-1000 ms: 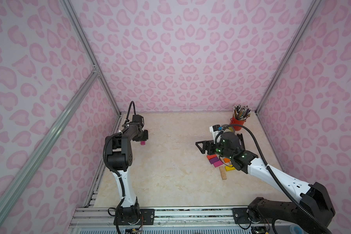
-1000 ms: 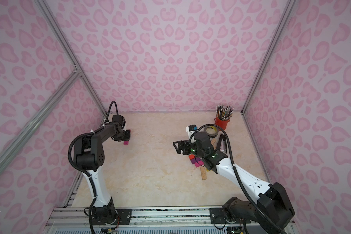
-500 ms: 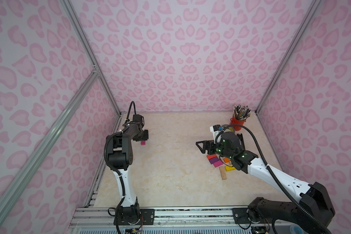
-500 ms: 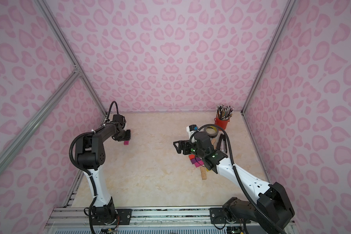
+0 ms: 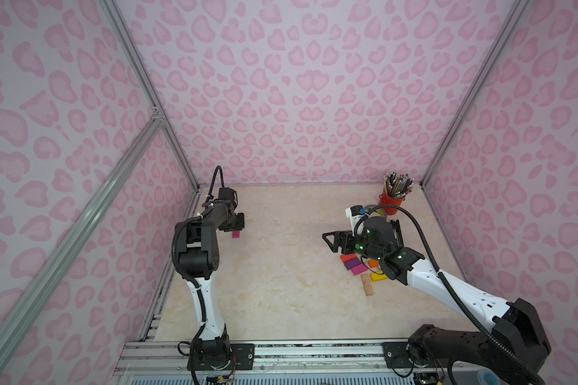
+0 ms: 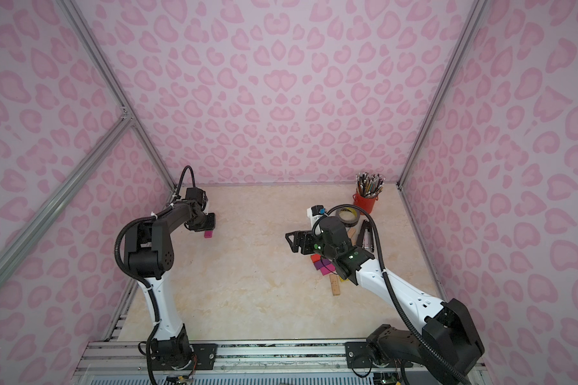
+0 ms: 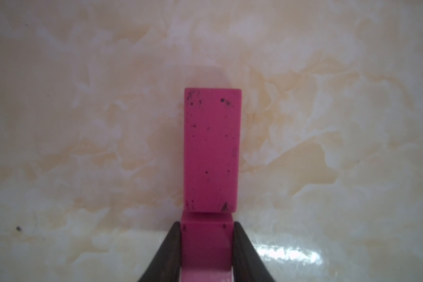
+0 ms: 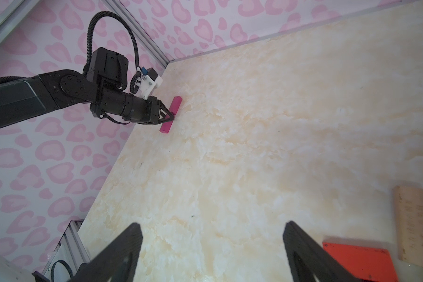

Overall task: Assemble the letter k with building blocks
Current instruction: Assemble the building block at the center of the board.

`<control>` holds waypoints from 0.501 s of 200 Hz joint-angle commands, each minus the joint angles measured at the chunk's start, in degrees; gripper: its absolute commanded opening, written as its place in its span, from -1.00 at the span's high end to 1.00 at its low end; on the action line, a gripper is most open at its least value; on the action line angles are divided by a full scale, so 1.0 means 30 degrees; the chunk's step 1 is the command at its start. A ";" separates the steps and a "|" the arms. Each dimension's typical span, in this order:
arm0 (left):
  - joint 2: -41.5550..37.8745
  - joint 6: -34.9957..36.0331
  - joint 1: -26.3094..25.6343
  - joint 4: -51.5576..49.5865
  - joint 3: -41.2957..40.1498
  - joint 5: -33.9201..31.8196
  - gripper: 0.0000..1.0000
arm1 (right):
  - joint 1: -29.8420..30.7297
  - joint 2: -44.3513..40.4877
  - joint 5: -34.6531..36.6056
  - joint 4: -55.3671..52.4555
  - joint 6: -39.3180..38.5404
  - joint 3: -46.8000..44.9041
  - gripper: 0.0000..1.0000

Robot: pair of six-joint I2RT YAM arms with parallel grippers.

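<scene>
My left gripper is shut on a magenta building block, end to end with a second one, low over the table at the far left, close to the side wall. In both top views only the block's end shows under the fingers. The right wrist view shows both blocks as a thin bar at the left gripper. My right gripper hangs open and empty just left of a pile of building blocks: red, purple, magenta, orange, yellow and plain wood.
A red cup of pencils stands in the far right corner. A grey tape roll and a black stapler lie behind the right arm. Pink patterned walls close in the table on three sides. A metal rail runs along the front.
</scene>
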 commanded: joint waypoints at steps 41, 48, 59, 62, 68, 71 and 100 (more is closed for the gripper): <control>0.0526 0.0103 0.0093 -0.0304 0.0364 0.0127 0.31 | 0.0003 0.0100 -0.0022 0.0240 0.0100 -0.0065 -0.83; 0.0556 0.0094 0.0115 -0.0330 0.0396 0.0124 0.31 | 0.0009 0.0082 -0.0022 0.0233 0.0107 -0.0065 -0.83; 0.0557 0.0106 0.0123 -0.0310 0.0397 0.0225 0.30 | 0.0003 0.0061 0.0005 0.0243 0.0095 -0.0065 -0.83; 0.0557 0.0104 0.0108 -0.0308 0.0397 0.0231 0.30 | 0.0007 0.0051 0.0007 0.0234 0.0093 -0.0065 -0.83; 0.0557 0.0103 0.0108 -0.0307 0.0397 0.0243 0.30 | 0.0005 0.0070 0.0007 0.0234 0.0093 -0.0065 -0.83; 0.0557 0.0089 0.0121 -0.0307 0.0397 0.0244 0.30 | 0.0007 0.0071 0.0007 0.0233 0.0093 -0.0065 -0.83; 0.0543 0.0105 0.0151 -0.0282 0.0426 0.0254 0.28 | 0.0004 0.0058 -0.0007 0.0258 0.0122 -0.0092 -0.83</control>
